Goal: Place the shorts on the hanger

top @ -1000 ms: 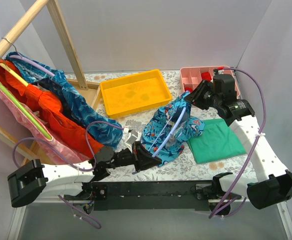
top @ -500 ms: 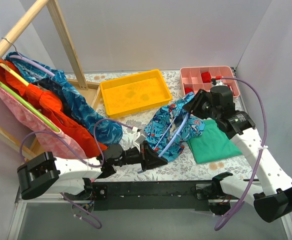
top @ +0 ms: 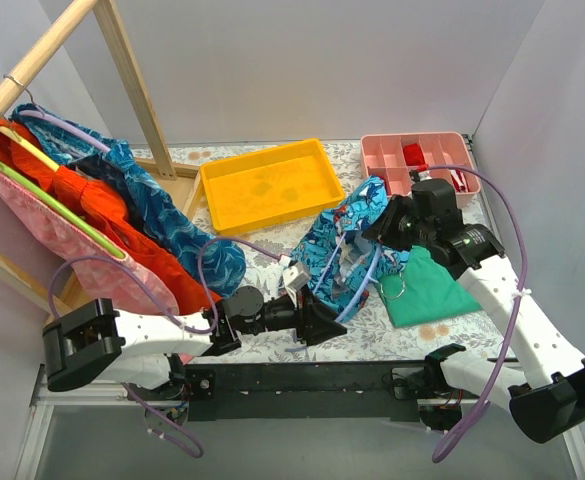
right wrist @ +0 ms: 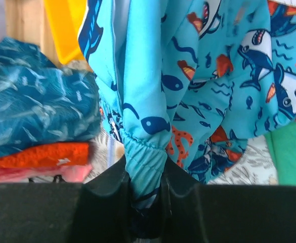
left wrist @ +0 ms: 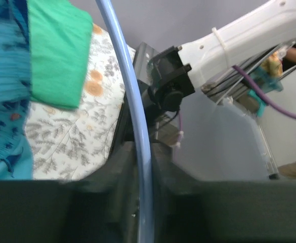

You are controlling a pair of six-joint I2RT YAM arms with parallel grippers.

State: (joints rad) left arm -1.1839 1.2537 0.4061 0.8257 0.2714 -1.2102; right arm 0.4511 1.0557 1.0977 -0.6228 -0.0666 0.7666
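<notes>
The turquoise shorts (top: 344,238) with a red, white and dark-blue fish print hang bunched above the table's middle. My right gripper (top: 384,226) is shut on their gathered waistband (right wrist: 143,167) and holds them up. The thin light-blue hanger (top: 357,285) runs under and through the shorts, its silver hook (top: 393,289) over the green cloth. My left gripper (top: 324,322) is opening around the hanger's near end; in the left wrist view the blue bar (left wrist: 135,111) passes between its fingers.
A yellow tray (top: 267,183) lies behind the shorts and a pink compartment tray (top: 417,155) at back right. A folded green cloth (top: 434,288) lies at right. A wooden rack (top: 32,70) at left carries a teal-patterned garment (top: 162,220), orange and pink clothes.
My left gripper has moved right along the table with the hanger. My right gripper has lowered and moved nearer with the shorts, which now hang more upright over the hanger.
</notes>
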